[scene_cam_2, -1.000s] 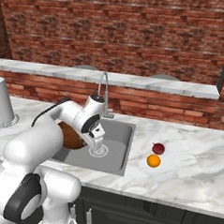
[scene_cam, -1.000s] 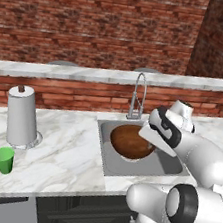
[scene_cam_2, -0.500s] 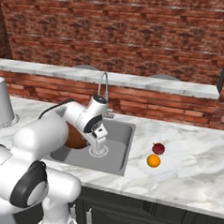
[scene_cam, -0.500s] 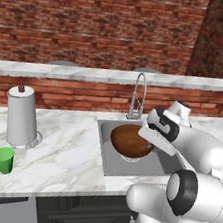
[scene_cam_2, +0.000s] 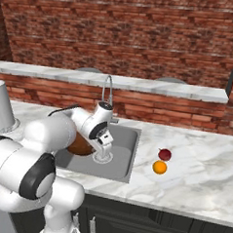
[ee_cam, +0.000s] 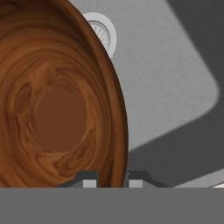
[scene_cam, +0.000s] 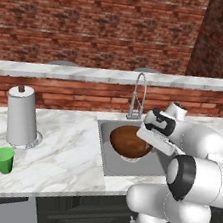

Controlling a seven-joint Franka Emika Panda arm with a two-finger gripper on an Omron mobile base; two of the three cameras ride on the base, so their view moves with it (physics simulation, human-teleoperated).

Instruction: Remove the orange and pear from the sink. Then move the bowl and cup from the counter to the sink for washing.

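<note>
Hand view: my pincer (ee_cam: 111,178) clamps narrow on rim of bowl (ee_cam: 57,100), 1 tip inside wall, 1 outside. Bowl hangs over sink (ee_cam: 175,87), drain (ee_cam: 101,33) beyond its edge, so drop path runs straight down from my tips. Right base view: orange (scene_cam_2: 159,167) and pear (scene_cam_2: 164,154) already out on counter (scene_cam_2: 203,163), right of basin. Left base view: cup (scene_cam: 3,160) waits far left, near counter's front edge, well apart from my pincer (scene_cam: 141,136); likely next pickup once bowl is released.
</note>
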